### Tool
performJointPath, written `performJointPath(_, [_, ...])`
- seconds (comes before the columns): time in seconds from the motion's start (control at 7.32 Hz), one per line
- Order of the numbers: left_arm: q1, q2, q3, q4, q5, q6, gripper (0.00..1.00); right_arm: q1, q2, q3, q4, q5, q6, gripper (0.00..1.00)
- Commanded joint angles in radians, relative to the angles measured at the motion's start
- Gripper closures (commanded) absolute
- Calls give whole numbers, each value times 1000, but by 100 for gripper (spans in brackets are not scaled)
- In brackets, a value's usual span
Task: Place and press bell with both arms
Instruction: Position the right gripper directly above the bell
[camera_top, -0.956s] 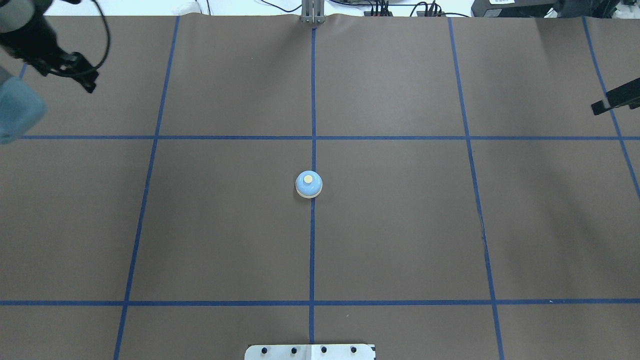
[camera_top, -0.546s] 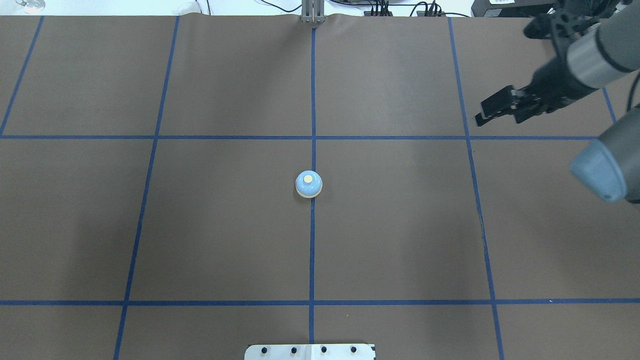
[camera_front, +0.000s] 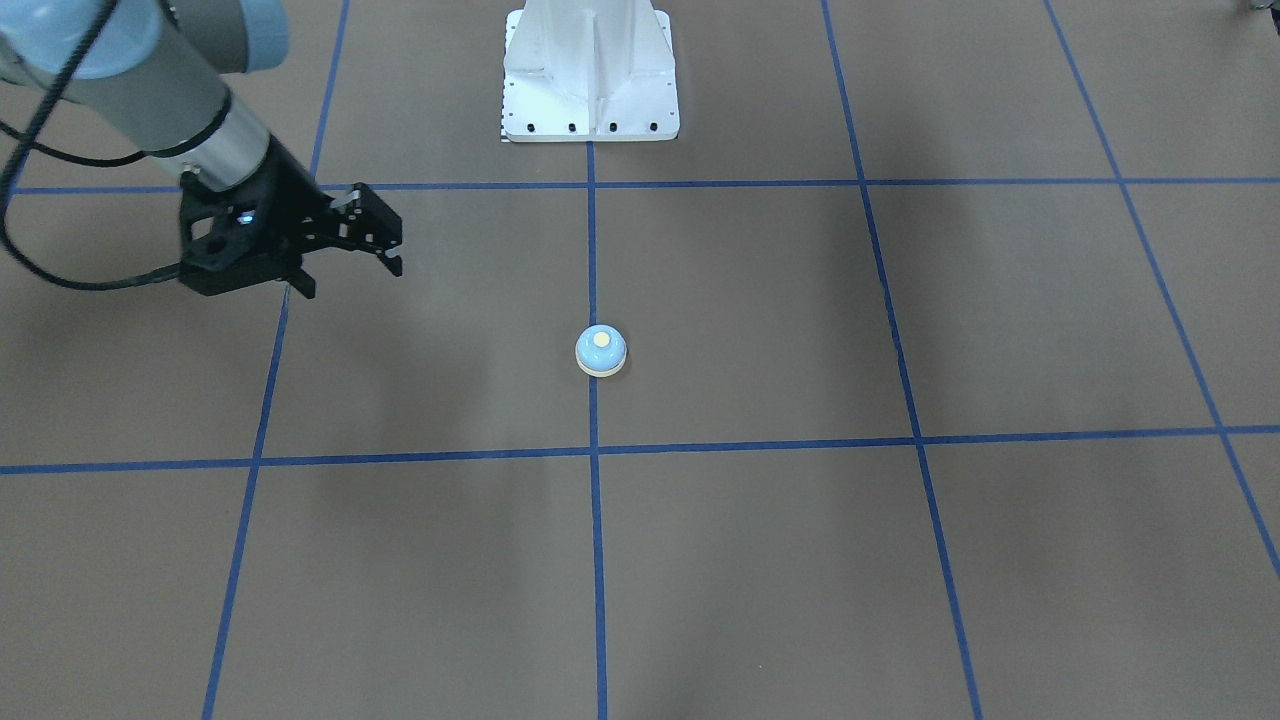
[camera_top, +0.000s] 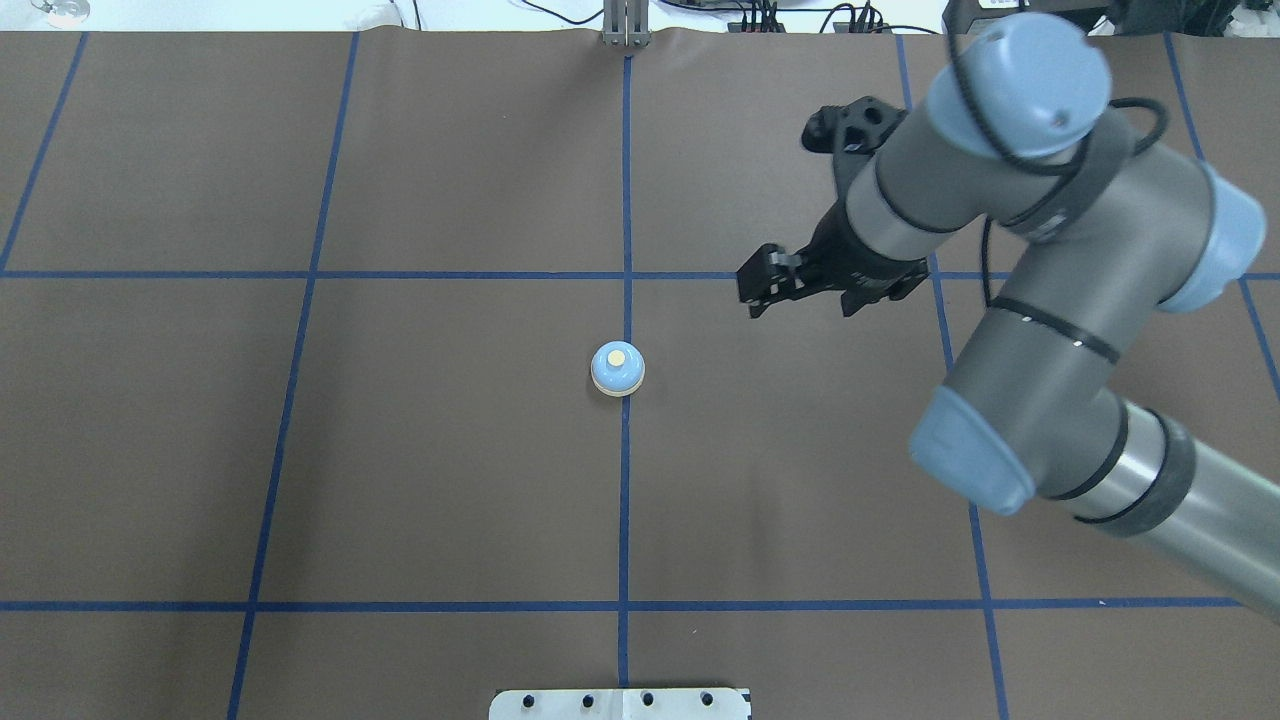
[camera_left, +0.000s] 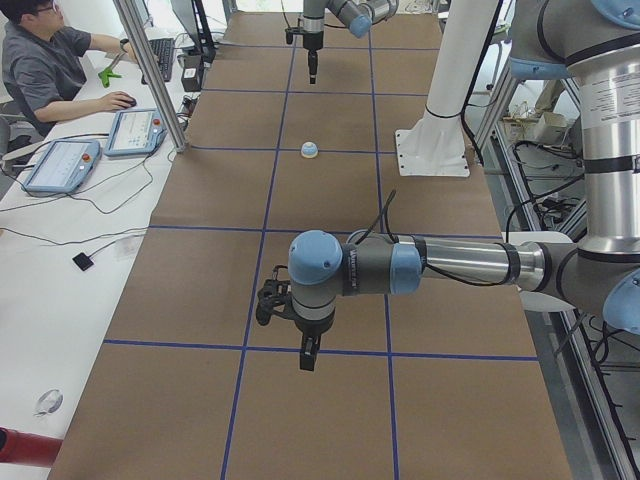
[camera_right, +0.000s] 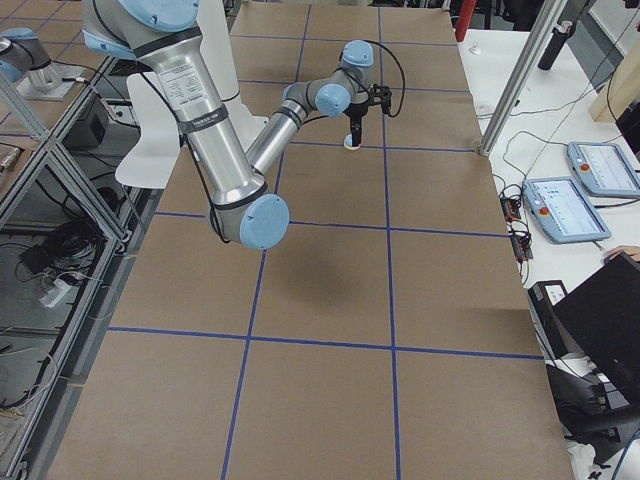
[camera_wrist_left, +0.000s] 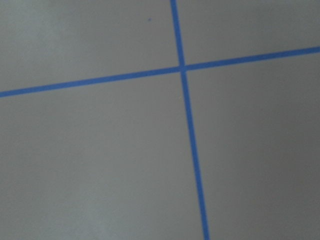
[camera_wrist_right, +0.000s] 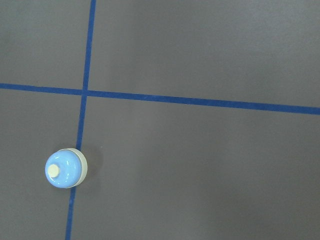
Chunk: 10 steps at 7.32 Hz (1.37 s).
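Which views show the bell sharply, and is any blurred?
Right wrist view: bell crisp, lower left, soft shadow beside it. Overhead: crisp, even light. Left wrist view: soft focus, only tape, no bell.

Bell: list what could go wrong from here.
1. The bell stands loose on the table, held by nothing; an off-centre push from the right gripper might slide it instead of ringing it.
2. Its button is small, so a press may land on the dome.
3. The left gripper is far off and cannot steady it.
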Motion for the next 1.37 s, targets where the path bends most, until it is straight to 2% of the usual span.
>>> performJointPath(0.0, [-11,31,1,-10,-1,12,0,-147,132,-60,-68,-135,140,3])
performJointPath(0.14, [-11,42,-2,-11,1,12,0,-182,257,-209,-69,-187,181,16])
performJointPath(0.27, [-11,43,-1,-11,2,12,0,-199,351,-338,-63,-204,208,55])
performJointPath(0.41, [-12,48,-1,-11,2,12,0,-204,380,-391,-54,-203,208,100])
performJointPath(0.55, [-11,57,-2,-14,-1,12,0,-207,381,-414,-50,-202,200,100])
performJointPath(0.82, [-12,60,-4,-16,-1,12,0,-215,381,-514,40,-203,191,100])
performJointPath(1.23, [-12,59,-8,-17,-1,12,0,-215,368,-531,59,-203,183,100])
